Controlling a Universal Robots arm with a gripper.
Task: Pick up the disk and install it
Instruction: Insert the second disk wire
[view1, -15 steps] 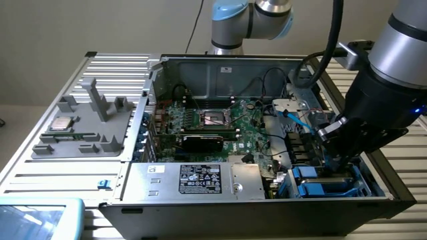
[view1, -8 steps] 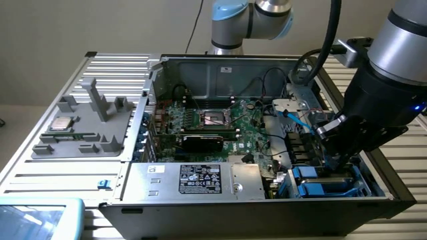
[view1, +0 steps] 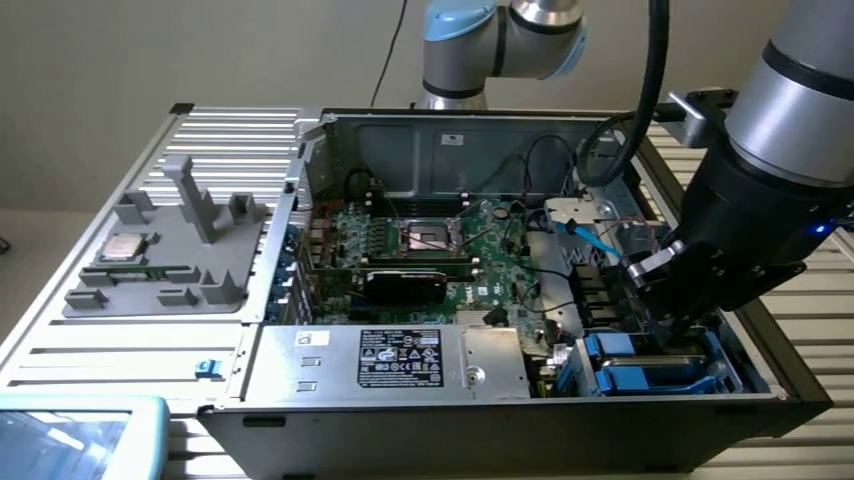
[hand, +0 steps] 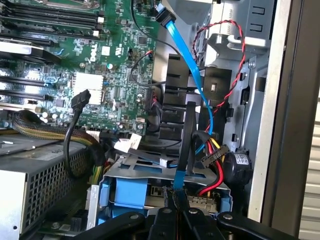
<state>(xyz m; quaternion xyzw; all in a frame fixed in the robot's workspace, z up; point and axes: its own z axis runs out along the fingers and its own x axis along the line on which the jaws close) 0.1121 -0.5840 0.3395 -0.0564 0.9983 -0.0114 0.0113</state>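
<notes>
The disk (view1: 646, 372) lies in the drive bay at the front corner of the open computer case, on the exterior view's right. Its bright blue rails (hand: 131, 193) show, and a grey metal bracket covers most of its body. My gripper (view1: 667, 322) is lowered into the case directly above that bay. In the wrist view the black fingers (hand: 165, 222) are pressed together just over the disk's edge, so the gripper (hand: 178, 220) is shut with nothing visibly between them. A blue data cable (hand: 192, 70) runs down to a point right in front of the fingertips.
The green motherboard (view1: 441, 245) fills the case floor. A silver power supply with a black label (view1: 400, 360) sits beside the bay. Red, yellow and black wires (hand: 216, 167) crowd the bay. The case wall (hand: 290, 115) stands close. A grey fixture tray (view1: 167, 250) holds a small chip (view1: 123, 247).
</notes>
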